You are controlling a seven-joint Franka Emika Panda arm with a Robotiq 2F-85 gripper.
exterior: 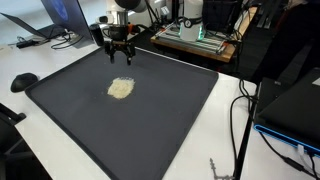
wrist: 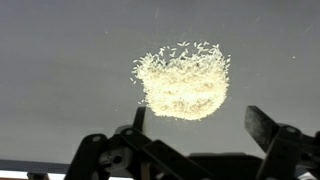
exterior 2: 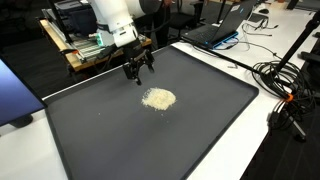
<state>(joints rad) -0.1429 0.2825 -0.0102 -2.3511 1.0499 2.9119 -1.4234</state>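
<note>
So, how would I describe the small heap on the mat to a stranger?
Find the large dark mat that covers most of the white table. Near its middle, close to the open gripper, lies a small pile of pale grains. It is the only light thing on the mat, with loose grains scattered around its edge.

A big dark mat [exterior: 150, 130] covers most of the white table [exterior: 40, 62], and a small black rounded object [exterior: 22, 82] lies just off one of its corners. Beyond the mat I can see an open laptop [exterior 2: 225, 25] and a wooden tray [exterior 2: 85, 52] loaded with electronics. Black cables [exterior 2: 285, 85] sprawl across the table beside the mat.
</note>
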